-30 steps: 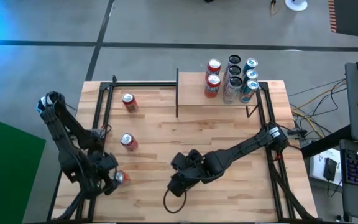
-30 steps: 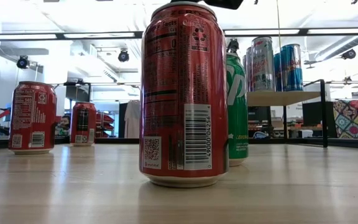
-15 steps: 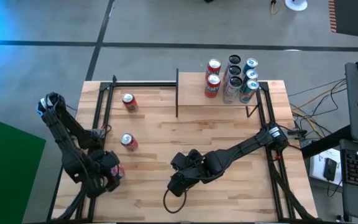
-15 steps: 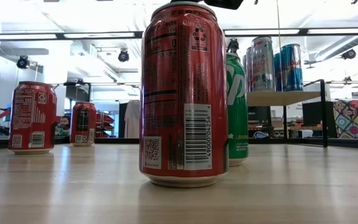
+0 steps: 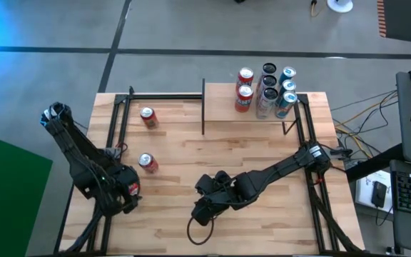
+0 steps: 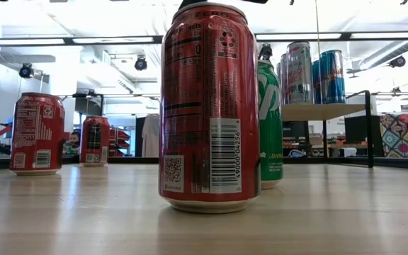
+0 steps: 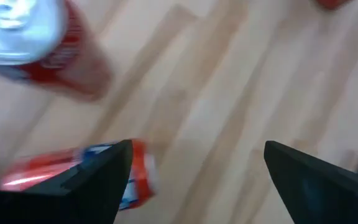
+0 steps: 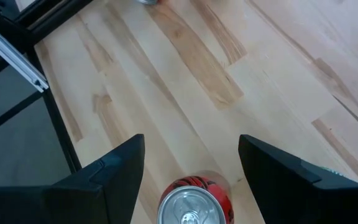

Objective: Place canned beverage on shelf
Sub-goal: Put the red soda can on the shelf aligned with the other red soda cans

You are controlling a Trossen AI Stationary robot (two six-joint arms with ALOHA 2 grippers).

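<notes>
The shelf (image 5: 227, 121) stands at the table's far right and carries several upright cans (image 5: 266, 89). My right gripper (image 8: 191, 138) is open and hovers over an upright red can (image 8: 194, 202) near the table's front middle. That can is large in the low view (image 6: 207, 106), with a green can (image 6: 269, 120) behind it. My left gripper (image 7: 197, 144) is open at the front left (image 5: 125, 196). A red can (image 7: 73, 177) shows behind one of its fingers. Two more red cans (image 5: 147, 163) (image 5: 148, 116) stand farther back on the left. My left gripper has one finger (image 7: 92, 180) in front of the red can's side (image 7: 143, 177). I cannot tell whether it touches the can.
Black frame rails (image 5: 120, 128) (image 5: 307, 128) run along the table's left and right sides. A black cable loop (image 5: 198, 232) lies by my right gripper. Bare wood lies between the two arms and before the shelf. The room shows beyond the table in the low view.
My left gripper has moved from the near edge toward the far edge, toward the nearer standing red can. The can beside it first showed its silver top. Now it shows only as a red patch at the gripper's side, farther from the near edge.
</notes>
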